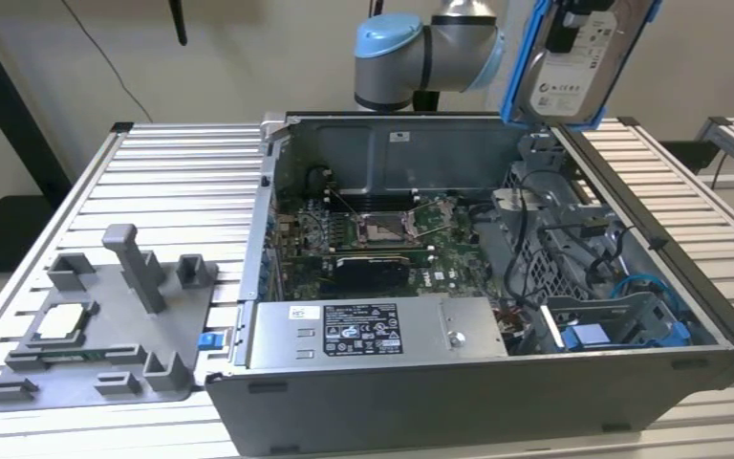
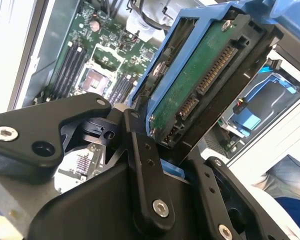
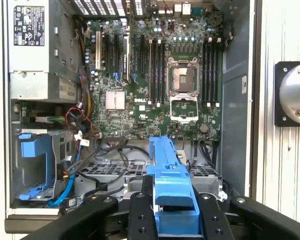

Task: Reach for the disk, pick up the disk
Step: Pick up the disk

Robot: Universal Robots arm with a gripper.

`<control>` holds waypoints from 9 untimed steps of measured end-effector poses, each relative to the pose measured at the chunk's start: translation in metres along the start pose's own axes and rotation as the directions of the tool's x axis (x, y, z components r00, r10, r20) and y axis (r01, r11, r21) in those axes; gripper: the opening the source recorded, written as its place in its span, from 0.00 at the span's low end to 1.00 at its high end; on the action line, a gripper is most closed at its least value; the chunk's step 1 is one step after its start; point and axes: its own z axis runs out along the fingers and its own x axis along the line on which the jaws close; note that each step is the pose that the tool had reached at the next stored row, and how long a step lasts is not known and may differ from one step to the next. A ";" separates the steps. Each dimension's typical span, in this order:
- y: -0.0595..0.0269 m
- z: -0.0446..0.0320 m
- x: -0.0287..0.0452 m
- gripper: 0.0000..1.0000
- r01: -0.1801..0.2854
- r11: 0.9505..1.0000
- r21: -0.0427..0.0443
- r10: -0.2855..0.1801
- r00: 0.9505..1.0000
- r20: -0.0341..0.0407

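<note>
disk (image 1: 576, 59) | lifted above the open computer case (image 1: 495, 287) | long axis near-upright, slightly tilted | jaws pinching it

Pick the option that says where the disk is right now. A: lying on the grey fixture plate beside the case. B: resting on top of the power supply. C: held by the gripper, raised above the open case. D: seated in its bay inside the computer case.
C: in the exterior view the disk hangs high above the computer case, and in the second wrist view the gripper has its jaws clamped on the disk's blue bracket.
</note>
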 end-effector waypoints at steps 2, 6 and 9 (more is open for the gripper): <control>0.0000 0.0000 0.0016 0.00 0.000 1.000 0.000 0.000 1.000 0.000; -0.0001 0.0000 0.0053 0.00 0.000 1.000 0.000 0.000 1.000 0.000; -0.0002 0.0000 0.0081 0.00 0.000 1.000 0.000 0.000 1.000 0.000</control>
